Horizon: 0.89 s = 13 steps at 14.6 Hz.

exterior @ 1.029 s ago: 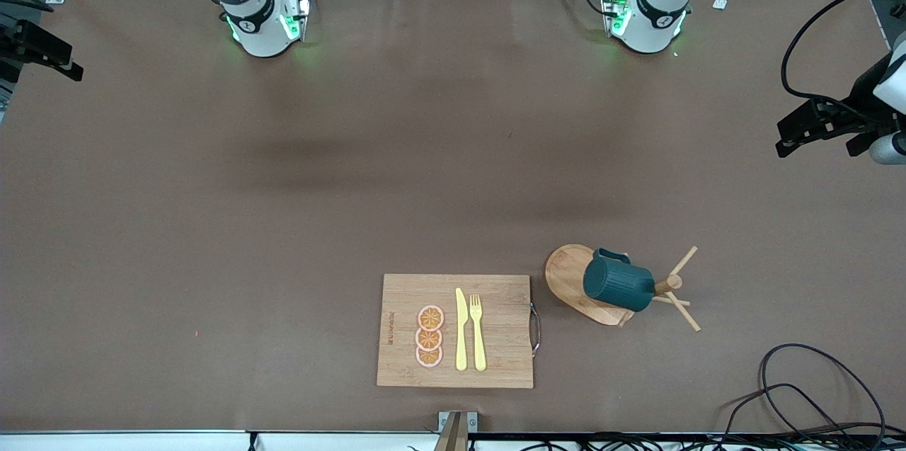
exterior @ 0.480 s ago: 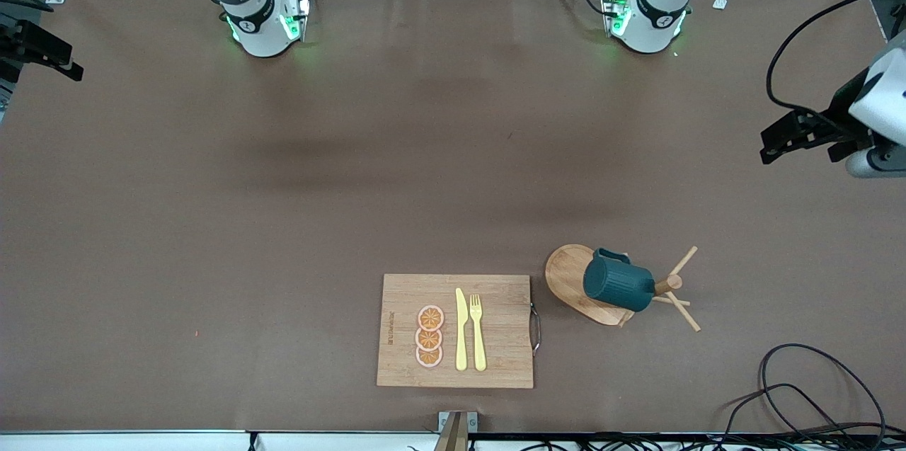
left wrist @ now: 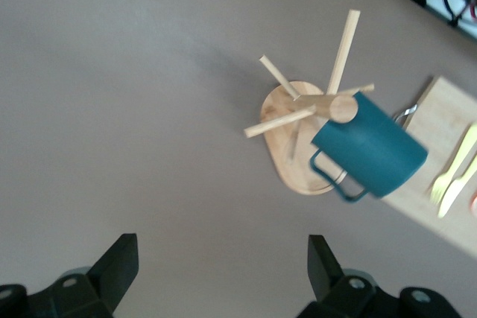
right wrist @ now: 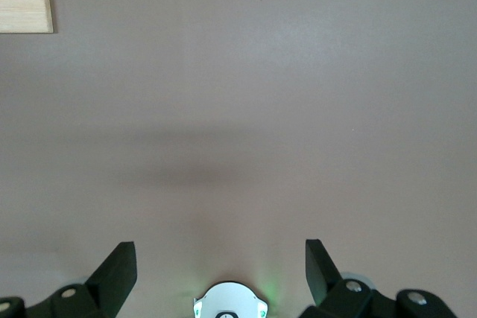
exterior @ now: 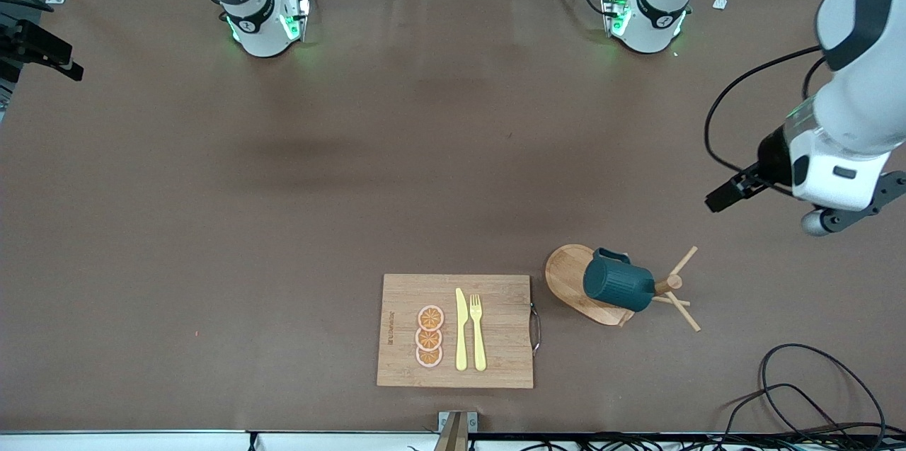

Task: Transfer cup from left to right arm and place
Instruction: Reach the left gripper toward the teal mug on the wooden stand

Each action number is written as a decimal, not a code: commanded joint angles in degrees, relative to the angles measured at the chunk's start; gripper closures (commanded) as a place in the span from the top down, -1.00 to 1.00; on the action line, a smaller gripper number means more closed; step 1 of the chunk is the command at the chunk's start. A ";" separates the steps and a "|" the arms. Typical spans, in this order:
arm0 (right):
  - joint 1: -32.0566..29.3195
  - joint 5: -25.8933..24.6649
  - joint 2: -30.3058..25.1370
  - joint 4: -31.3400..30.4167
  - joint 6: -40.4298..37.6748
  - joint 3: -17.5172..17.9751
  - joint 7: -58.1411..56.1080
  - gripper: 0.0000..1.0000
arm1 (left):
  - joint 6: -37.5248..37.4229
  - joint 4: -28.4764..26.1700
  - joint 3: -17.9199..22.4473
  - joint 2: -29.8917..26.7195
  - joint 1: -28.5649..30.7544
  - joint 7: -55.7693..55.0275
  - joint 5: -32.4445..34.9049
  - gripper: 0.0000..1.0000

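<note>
Front and left wrist views only: cup handle.

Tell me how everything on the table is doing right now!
Dark teal ribbed mug: hanging tilted on wooden peg stand, not gripped.
Wooden peg stand: upright on table.
Rectangular wooden cutting board: flat, carrying yellow knife, yellow fork, three orange slices.
Left end effector: open, over bare table.
Right end effector: open, waiting.

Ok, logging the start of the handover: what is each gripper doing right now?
Left gripper: open, empty, over bare table near the cup.
Right gripper: open, empty, waiting.
</note>
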 commanded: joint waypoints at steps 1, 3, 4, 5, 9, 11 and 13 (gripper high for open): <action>-1.17 -0.02 -0.90 -0.78 -0.25 0.67 -0.78 1.00 | 3.79 1.54 0.20 2.22 -0.09 -10.75 -5.17 0.99; -1.17 -0.02 -0.90 -0.87 -0.25 0.67 -0.78 1.00 | 8.01 1.54 0.20 3.72 -0.09 -17.00 -9.66 0.99; -1.17 -0.02 -0.90 -0.87 -0.25 0.67 -0.78 1.00 | 9.86 1.54 0.20 4.25 -0.01 -18.94 -11.16 0.99; -1.17 -0.02 -0.90 -0.87 -0.25 0.67 -0.78 1.00 | 11.62 1.54 0.28 5.64 0.34 -21.31 -13.78 0.99; -1.17 -0.02 -0.90 -0.87 -0.60 0.67 -0.78 1.00 | 14.36 3.47 0.64 11.44 0.79 -24.94 -16.71 1.00; -1.17 -0.02 -0.90 -0.78 -0.60 0.67 -0.78 1.00 | 15.76 3.65 0.64 13.73 0.61 -26.07 -16.71 1.00; -1.17 -0.02 -0.90 -0.78 -0.60 0.67 -0.78 1.00 | 17.95 3.65 0.29 15.14 0.17 -28.27 -16.80 1.00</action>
